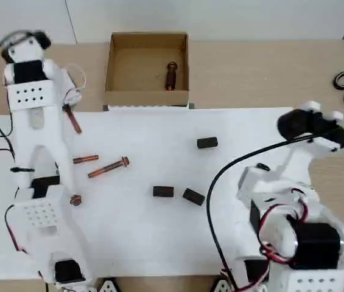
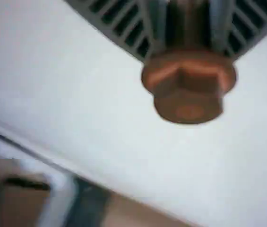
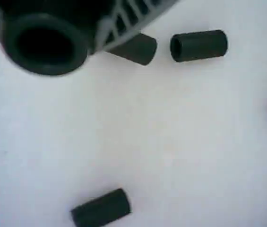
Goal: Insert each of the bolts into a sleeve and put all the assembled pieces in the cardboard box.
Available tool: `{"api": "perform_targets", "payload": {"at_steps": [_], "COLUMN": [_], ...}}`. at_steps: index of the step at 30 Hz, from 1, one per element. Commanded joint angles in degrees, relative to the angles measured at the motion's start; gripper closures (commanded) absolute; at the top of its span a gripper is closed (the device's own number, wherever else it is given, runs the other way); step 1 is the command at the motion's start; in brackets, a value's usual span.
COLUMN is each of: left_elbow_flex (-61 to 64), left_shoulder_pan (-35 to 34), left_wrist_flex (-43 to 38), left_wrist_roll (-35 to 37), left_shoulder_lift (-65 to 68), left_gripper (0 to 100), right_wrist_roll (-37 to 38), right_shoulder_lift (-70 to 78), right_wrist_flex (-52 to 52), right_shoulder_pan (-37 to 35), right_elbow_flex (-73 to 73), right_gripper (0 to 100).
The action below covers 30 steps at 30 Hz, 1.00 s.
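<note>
1. Left gripper (image 2: 188, 28), near the bench's far-left corner: clamped on a bolt (image 2: 188, 90).
2. Right gripper (image 3: 57, 16), toward the right edge: clamped on a sleeve (image 3: 46, 45).
3. Risk: misaligned axes at mating could jam or drop the bolt.

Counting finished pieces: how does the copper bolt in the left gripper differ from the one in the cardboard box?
The held copper bolt is clamped in the left gripper; the boxed copper bolt lies free on the cardboard box floor. The held copper bolt's shank is bare; the boxed copper bolt wears a dark sleeve. Both are copper-coloured.
</note>
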Motion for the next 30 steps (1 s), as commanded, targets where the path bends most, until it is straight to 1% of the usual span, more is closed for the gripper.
{"api": "perform_targets", "payload": {"at_steps": [1, 4, 6, 12, 15, 17, 20, 23, 27, 30], "left_elbow_flex": [-3.65, -0.31, 2.24, 12.88, 21.23, 27.91, 38.9, 53.05, 73.19, 86.64], "left_shoulder_pan": [4.66, 8.18, 10.9, 17.41, 19.43, 19.96, 19.69, 19.87, 20.22, 20.22], "left_wrist_flex": [2.46, 2.37, 2.37, 2.29, 2.2, 0.26, -5.89, -14.07, -28.84, -40.44], "left_wrist_roll": [-6.42, -12.31, -13.8, -15.3, -15.12, -14.86, -11.34, -8.79, -5.89, -2.73], "left_shoulder_lift": [-9.93, -17.49, -22.68, -38.68, -46.59, -52.04, -60.4, -69.19, -82.37, -92.92], "left_gripper": [99, 100, 100, 100, 100, 100, 100, 100, 100, 100], "right_wrist_roll": [2.9, 6.15, 8.53, 14.86, 17.58, 18.37, 19.34, 18.9, 18.9, 18.9], "right_shoulder_lift": [-0.48, -0.48, -0.57, -0.57, -0.57, -0.57, -0.57, -0.57, -0.57, -0.57], "right_wrist_flex": [-0.04, -0.04, -0.04, 0.04, 0.04, -0.04, -0.13, -1.36, -9.27, -15.87], "right_shoulder_pan": [-4.79, -7.16, -7.43, -7.6, -7.6, -7.6, -7.6, -7.6, -8.13, -11.91], "right_elbow_flex": [-3.43, -3.43, -3.43, -3.43, -3.08, -2.99, -0.97, 3.34, 8.88, 11.43], "right_gripper": [99.6, 99.6, 99.6, 99.6, 99.6, 99.6, 99.6, 99.7, 99.7, 99.7]}}
